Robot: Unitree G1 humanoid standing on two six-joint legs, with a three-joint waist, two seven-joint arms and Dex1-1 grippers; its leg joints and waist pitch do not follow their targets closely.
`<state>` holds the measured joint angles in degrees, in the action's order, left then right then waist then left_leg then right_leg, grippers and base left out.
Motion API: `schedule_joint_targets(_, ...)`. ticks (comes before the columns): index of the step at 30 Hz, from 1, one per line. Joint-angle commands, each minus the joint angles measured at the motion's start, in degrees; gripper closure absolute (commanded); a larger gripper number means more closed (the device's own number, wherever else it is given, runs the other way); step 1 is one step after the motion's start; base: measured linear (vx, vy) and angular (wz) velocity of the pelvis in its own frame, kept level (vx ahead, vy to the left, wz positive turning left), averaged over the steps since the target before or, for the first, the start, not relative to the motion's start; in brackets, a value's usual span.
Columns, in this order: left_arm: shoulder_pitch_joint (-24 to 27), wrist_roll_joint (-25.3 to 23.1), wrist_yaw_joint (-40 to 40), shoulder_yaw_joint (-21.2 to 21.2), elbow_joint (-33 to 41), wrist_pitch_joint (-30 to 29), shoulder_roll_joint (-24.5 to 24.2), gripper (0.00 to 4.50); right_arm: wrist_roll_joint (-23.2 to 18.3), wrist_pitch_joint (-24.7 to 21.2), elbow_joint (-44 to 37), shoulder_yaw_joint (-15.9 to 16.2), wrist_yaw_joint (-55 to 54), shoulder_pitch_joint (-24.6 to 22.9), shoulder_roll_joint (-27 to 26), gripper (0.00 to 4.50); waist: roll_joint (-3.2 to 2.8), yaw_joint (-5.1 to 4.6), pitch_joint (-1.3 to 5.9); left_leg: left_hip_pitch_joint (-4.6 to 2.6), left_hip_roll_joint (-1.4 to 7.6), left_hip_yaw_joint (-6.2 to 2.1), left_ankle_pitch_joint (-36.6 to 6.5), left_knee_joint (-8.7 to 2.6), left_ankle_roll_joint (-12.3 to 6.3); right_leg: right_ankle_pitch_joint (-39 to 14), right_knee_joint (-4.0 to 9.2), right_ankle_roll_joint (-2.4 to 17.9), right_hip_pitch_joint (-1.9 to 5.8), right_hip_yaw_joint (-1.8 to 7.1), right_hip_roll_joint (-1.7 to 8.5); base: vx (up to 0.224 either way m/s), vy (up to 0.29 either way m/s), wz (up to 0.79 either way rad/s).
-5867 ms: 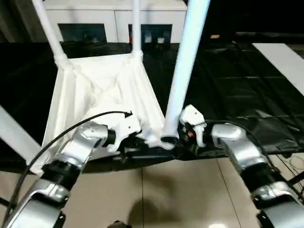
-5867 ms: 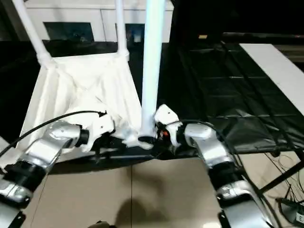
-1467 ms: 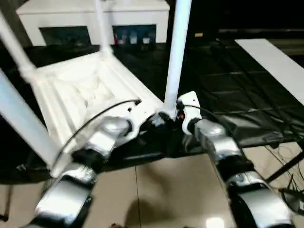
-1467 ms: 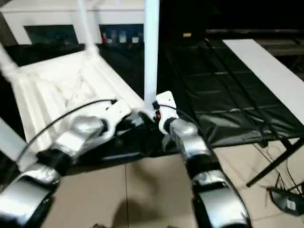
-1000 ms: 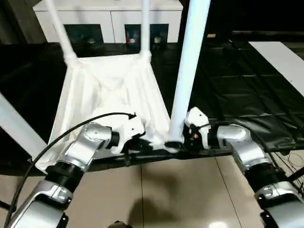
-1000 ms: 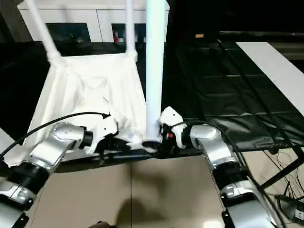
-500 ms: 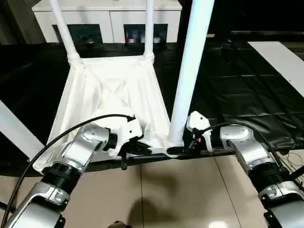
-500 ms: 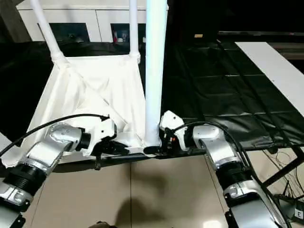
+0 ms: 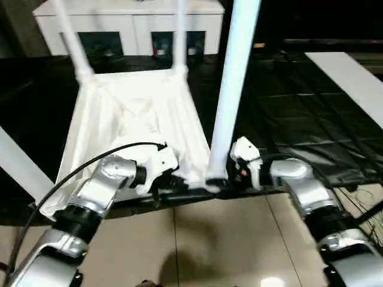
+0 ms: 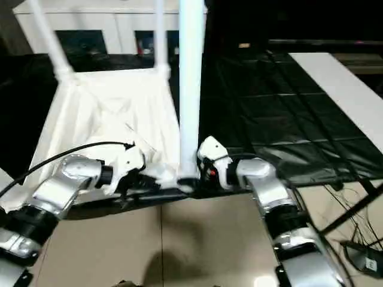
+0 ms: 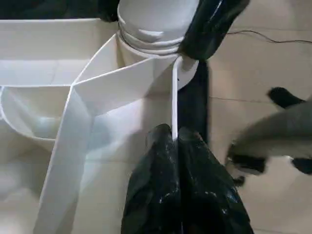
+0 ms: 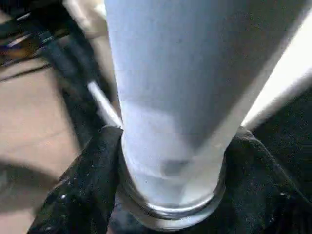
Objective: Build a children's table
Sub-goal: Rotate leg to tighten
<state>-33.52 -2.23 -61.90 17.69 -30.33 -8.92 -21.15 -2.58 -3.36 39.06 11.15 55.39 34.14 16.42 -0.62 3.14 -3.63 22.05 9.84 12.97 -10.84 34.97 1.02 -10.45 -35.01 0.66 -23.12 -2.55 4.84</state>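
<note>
The children's table lies upside down, its white ribbed top [image 9: 131, 113] on the black-covered table. Its white legs stand up from the corner sockets: two at the far corners [image 9: 70, 42] [image 9: 179, 36], a third at the near left [image 9: 18, 164], and the near right leg [image 9: 230, 89]. My left gripper [image 11: 174, 139] is shut on the top's thin near rim [image 11: 173, 97], just beside the near right socket. My right gripper [image 12: 170, 146] wraps the base of the near right leg [image 12: 170, 87], one black finger [image 12: 92, 165] pressed on each side.
A white cabinet [image 9: 128, 15] with glass doors stands behind. The black-covered table [image 9: 287, 107] stretches to the right, with a white board [image 9: 353, 78] lying on it. Tiled floor [image 9: 197, 239] lies below the near edge, with cables [image 10: 359, 251] at the right.
My right gripper's fingers have drawn in around the base of the near right leg. The left gripper keeps its hold on the rim. The head view has shifted slightly.
</note>
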Motion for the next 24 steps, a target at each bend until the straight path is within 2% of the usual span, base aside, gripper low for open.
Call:
schedule_joint_targets(1,-1.89,0.43,4.15,-1.26,-0.96,-0.05,2.79,4.5,1.44,-2.92,1.6,-1.21,-7.63,0.81,-1.86,1.81,0.51,-0.2,3.87,-1.67,3.78,-2.73,-15.02,-4.9,0.34,-18.73,4.56,12.12,1.8,2.46,4.15,0.0,0.0,0.0)
schedule_joint_targets(3,-3.53,-0.37,8.67,-1.99,-3.32,-1.1,4.74,4.5,1.85,-4.34,1.72,-2.26,-13.64,1.06,-4.28,1.81,0.58,-0.6,3.85,-1.85,3.64,-2.7,-15.46,-4.86,0.87,-19.34,4.77,11.76,1.51,2.51,4.11,0.0,0.0,0.0)
schedule_joint_targets(5,-5.25,-1.61,13.37,-2.29,-5.69,-1.72,6.47,4.5,1.57,-6.29,3.13,-4.21,-20.2,2.19,-6.69,1.81,0.62,-0.79,3.89,-1.76,3.62,-2.81,-15.08,-4.84,1.01,-19.7,4.87,11.56,1.64,2.52,4.25,0.0,0.0,0.0)
schedule_joint_targets(6,-6.12,-1.91,15.34,-2.49,-6.83,-2.26,7.49,4.5,1.62,-6.86,4.29,-5.24,-24.24,3.0,-7.85,1.81,0.49,-1.2,3.99,-1.63,3.44,-2.75,-14.59,-4.81,1.04,-18.8,4.78,11.75,1.62,2.52,4.09,0.0,0.0,0.0)
schedule_joint_targets(7,-6.67,-2.04,16.62,-2.62,-7.53,-2.69,8.18,4.5,1.74,-7.2,5.08,-5.92,-27.07,3.54,-8.64,1.81,0.49,-1.13,4.06,-1.62,3.51,-2.82,-14.26,-4.81,1.01,-18.19,4.75,11.78,1.74,2.46,4.18,0.0,0.0,0.0)
schedule_joint_targets(8,-7.3,-2.27,18.47,-2.97,-8.36,-3.14,9.02,4.5,1.73,-7.42,6.1,-6.6,-29.71,4.17,-9.34,1.81,0.43,-1.26,4.1,-1.4,3.5,-2.82,-13.55,-4.77,0.68,-16.74,4.6,12.04,1.89,2.44,4.22,0.0,0.0,0.0)
schedule_joint_targets(10,-10.96,-3.4,28.3,-4.47,-13.55,-5.15,13.74,4.5,2.01,-7.96,12.07,-9.9,-45.19,7.92,-12.95,1.81,0.31,-1.45,4.25,-1.83,3.34,-2.48,-12.61,-4.53,0.76,-14.47,4.56,12.87,1.38,2.53,3.97,0.0,0.0,0.0)
schedule_joint_targets(12,-12.44,-4.07,32.16,-4.7,-16.1,-5.29,15.58,4.5,1.16,-8.02,14.89,-11.96,-51.66,9.81,-14.57,1.81,0.33,-1.3,4.48,-1.63,3.25,-2.51,-10.67,-4.45,0.65,-11.43,4.28,13.53,1.93,2.46,4.0,0.0,0.0,0.0)
schedule_joint_targets(13,-12.95,-4.42,33.39,-4.62,-17.02,-5.21,16.2,4.5,0.67,-7.88,16.07,-12.82,-54.04,10.59,-15.18,1.81,0.26,-1.17,4.53,-1.61,3.14,-2.31,-9.58,-4.27,0.0,-8.91,4.17,13.87,1.83,2.49,3.89,0.0,0.0,0.0)
schedule_joint_targets(14,-13.48,-4.9,34.46,-4.47,-18.07,-4.82,16.7,4.5,0.66,-7.33,17.27,-13.4,-56.4,11.38,-15.75,1.81,0.17,-1.16,4.76,-1.4,3.16,-2.44,-7.8,-4.26,-0.75,-6.0,3.7,14.18,2.26,2.35,3.89,0.0,0.0,0.0)
schedule_joint_targets(15,-13.83,-5.22,35.15,-4.38,-18.77,-4.54,17.0,4.5,0.74,-6.95,18.0,-13.75,-57.86,11.86,-16.11,1.81,0.18,-1.07,4.86,-1.36,3.11,-2.36,-6.68,-4.13,-1.26,-4.1,3.51,14.4,2.35,2.3,3.86,0.0,0.0,0.0)
schedule_joint_targets(17,-14.33,-5.26,35.34,-4.31,-19.76,-3.93,17.38,4.5,0.92,-6.23,19.24,-14.12,-59.25,12.8,-16.69,1.81,0.3,-0.79,5.06,-1.23,3.03,-2.16,-3.47,-3.75,-3.96,1.89,2.9,15.65,2.53,2.22,3.89,0.0,0.0,0.0)
schedule_joint_targets(18,-14.31,-5.05,34.23,-4.11,-19.66,-3.58,17.31,4.5,0.79,-5.48,19.61,-14.24,-58.56,13.32,-17.03,1.81,0.33,-0.76,5.03,-1.19,3.03,-2.13,-3.32,-3.74,-4.52,2.27,2.89,15.93,2.54,2.19,3.93,0.0,0.0,0.0)
schedule_joint_targets(19,-14.13,-5.07,33.69,-3.95,-19.32,-3.34,17.06,4.5,0.12,-5.01,19.25,-14.37,-56.04,13.31,-17.12,1.81,0.57,-0.69,4.92,-1.18,3.0,-2.05,-4.25,-3.73,-5.22,1.57,3.04,16.18,2.62,2.14,4.0,0.0,0.0,0.0)
schedule_joint_targets(20,-14.01,-5.11,33.39,-3.85,-19.12,-3.2,16.9,4.5,-0.35,-4.72,19.0,-14.44,-54.26,13.28,-17.17,1.25,0.51,-0.62,4.8,-1.18,3.11,-2.1,-5.31,-3.79,-5.44,-0.02,3.22,16.1,2.7,2.16,4.13,0.0,0.0,0.0)
schedule_joint_targets(22,-13.91,-5.12,32.32,-3.88,-19.5,-2.37,16.36,4.5,-1.57,-3.78,18.38,-14.67,-49.68,13.42,-17.01,1.12,0.59,-0.57,4.66,-1.31,3.22,-2.14,-6.76,-3.9,-5.13,-2.99,3.51,15.74,2.66,2.14,4.13,0.0,0.0,0.0)
schedule_joint_targets(24,-13.87,-5.04,31.67,-3.84,-19.88,-1.62,16.01,4.5,-1.7,-3.04,18.27,-14.6,-48.2,13.62,-16.75,0.93,0.65,-0.75,4.51,-1.06,3.3,-2.3,-7.67,-4.1,-4.62,-4.71,3.59,15.18,2.79,2.13,4.15,0.0,0.0,0.0)
